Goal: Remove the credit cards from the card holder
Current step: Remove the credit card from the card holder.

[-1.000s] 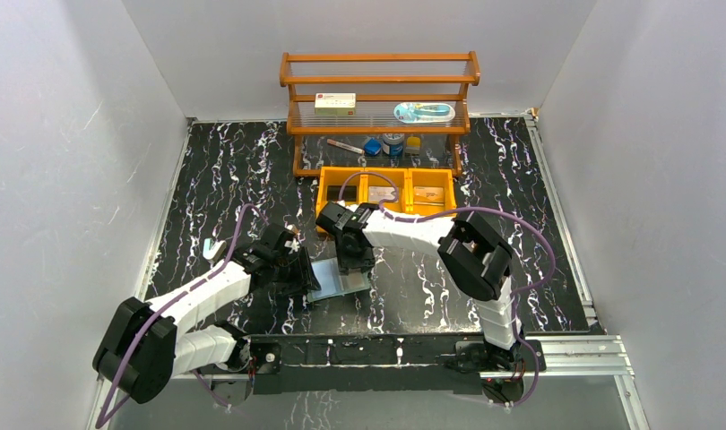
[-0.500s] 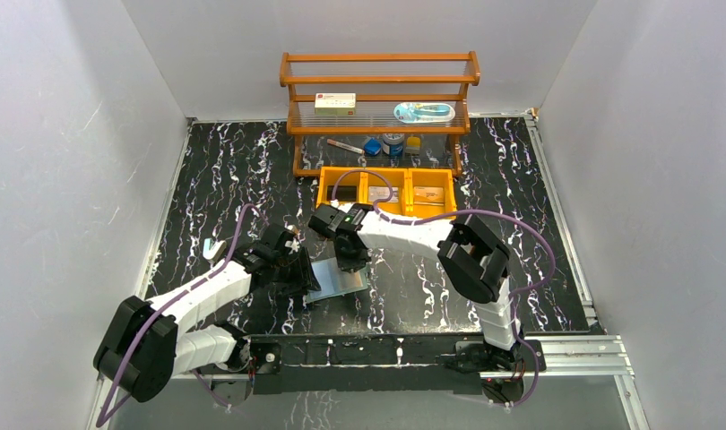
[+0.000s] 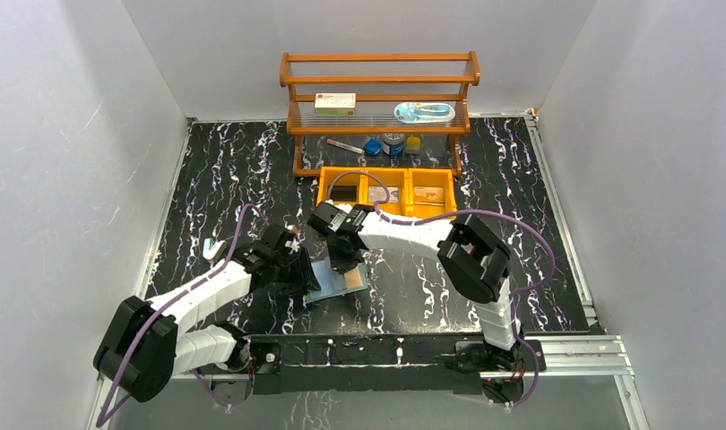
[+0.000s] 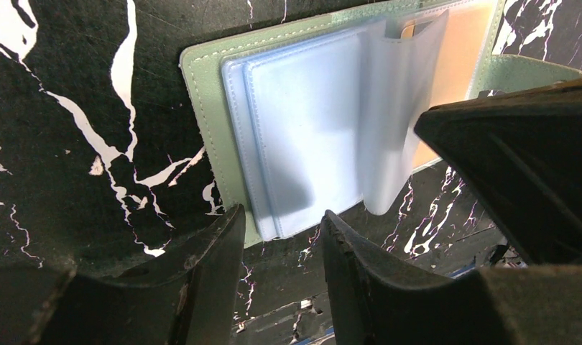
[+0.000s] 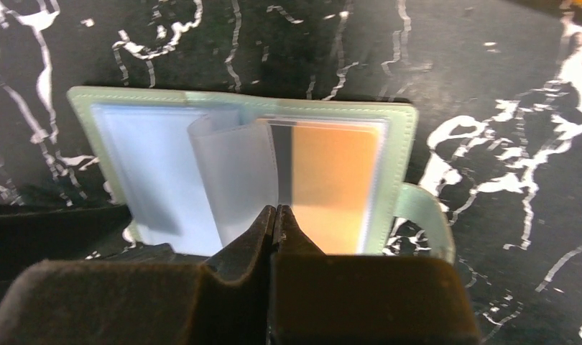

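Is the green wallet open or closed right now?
Open: the wallet lies spread flat, inner pockets up, an orange card in the right one.

The card holder (image 3: 340, 278) lies open on the counter (image 3: 225, 170), near its middle. The left claw (image 3: 298, 273) is at its left edge and the right claw (image 3: 341, 262) over its far edge. A card (image 5: 331, 190) sits in its right half. Bins (image 3: 386, 170) stand behind it, with a rack (image 3: 377, 81) farther back.

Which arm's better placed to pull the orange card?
Right, likely. The right gripper, shut, has its tips at the edge of the orange card in the open card holder; the left gripper, open, sits at the blue-pocket side, away from it.
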Robot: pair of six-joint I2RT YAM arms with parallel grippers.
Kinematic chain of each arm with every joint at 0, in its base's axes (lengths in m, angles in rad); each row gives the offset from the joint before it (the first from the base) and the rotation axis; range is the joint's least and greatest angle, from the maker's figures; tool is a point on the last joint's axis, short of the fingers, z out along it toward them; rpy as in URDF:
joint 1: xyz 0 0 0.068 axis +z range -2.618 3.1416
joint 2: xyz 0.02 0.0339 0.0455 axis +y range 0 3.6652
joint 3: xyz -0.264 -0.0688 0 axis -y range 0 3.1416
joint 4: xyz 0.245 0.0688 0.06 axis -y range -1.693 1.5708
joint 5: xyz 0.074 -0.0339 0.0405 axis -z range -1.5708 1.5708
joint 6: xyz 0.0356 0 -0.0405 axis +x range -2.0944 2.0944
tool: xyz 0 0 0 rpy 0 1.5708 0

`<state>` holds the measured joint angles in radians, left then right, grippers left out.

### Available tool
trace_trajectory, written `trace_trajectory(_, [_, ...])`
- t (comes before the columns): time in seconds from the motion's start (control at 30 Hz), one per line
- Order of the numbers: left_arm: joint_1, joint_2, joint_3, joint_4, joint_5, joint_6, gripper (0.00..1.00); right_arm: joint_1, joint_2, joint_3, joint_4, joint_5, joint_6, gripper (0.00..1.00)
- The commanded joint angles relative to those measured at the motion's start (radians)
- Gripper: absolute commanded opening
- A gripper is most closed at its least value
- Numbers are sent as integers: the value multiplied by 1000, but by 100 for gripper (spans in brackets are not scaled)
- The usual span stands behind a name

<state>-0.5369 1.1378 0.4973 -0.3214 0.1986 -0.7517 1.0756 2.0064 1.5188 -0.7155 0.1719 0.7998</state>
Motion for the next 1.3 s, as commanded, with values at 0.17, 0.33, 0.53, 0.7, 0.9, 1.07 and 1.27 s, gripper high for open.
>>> trace_trajectory(0.17, [-1, -37, 25, -49, -38, -6, 42, 2, -63, -45, 177, -175, 21, 7])
trace_trajectory(0.33, [-3, -71, 25, -82, -78, -26, 43, -4, -60, -50, 222, -213, 27, 10])
trace_trajectory(0.53, [-2, -107, 20, -107, -117, -63, 43, -13, -53, -71, 280, -288, 40, 14])
trace_trajectory(0.7, [-2, -151, 30, -153, -186, -104, 42, -20, -57, -92, 332, -340, 47, 17])
trace_trajectory(0.9, [-2, -239, 53, -252, -290, -188, 41, -27, -37, -91, 363, -395, 47, 23])
trace_trajectory(1.07, [-2, -328, 76, -304, -356, -223, 42, -28, -4, -82, 398, -469, 46, 33])
trace_trajectory(1.27, [-2, -387, 126, -347, -414, -223, 45, -28, 35, -62, 384, -483, 45, 51])
